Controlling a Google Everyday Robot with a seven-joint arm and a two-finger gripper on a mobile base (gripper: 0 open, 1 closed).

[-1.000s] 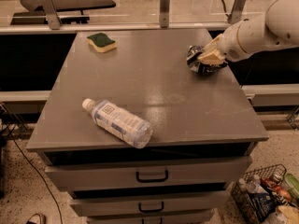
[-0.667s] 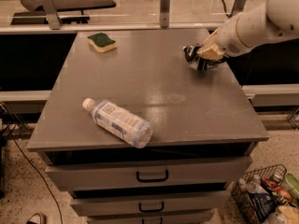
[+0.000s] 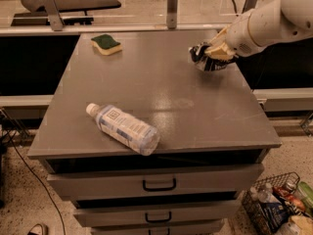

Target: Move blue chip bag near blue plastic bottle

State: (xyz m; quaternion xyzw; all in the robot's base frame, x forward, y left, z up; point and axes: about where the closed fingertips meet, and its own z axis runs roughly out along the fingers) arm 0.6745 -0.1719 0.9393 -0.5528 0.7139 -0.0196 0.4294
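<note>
The blue chip bag (image 3: 200,58), dark navy with white print, is at the right rear of the grey cabinet top (image 3: 195,116). My gripper (image 3: 214,53) comes in from the right on a white arm and is shut on the bag, holding it well above the surface. The blue plastic bottle (image 3: 124,129), clear with a white cap and a white-and-blue label, lies on its side near the front left edge, cap pointing back-left. The bag is well apart from the bottle.
A green-and-yellow sponge (image 3: 106,43) lies at the back left of the top. Drawers with black handles (image 3: 159,184) are below the front edge. A wire basket (image 3: 281,209) of clutter stands on the floor at lower right. A rail with posts (image 3: 171,6) runs behind.
My gripper has moved a little left and toward the back with the chip bag in it. The bottle and the sponge have not moved.
</note>
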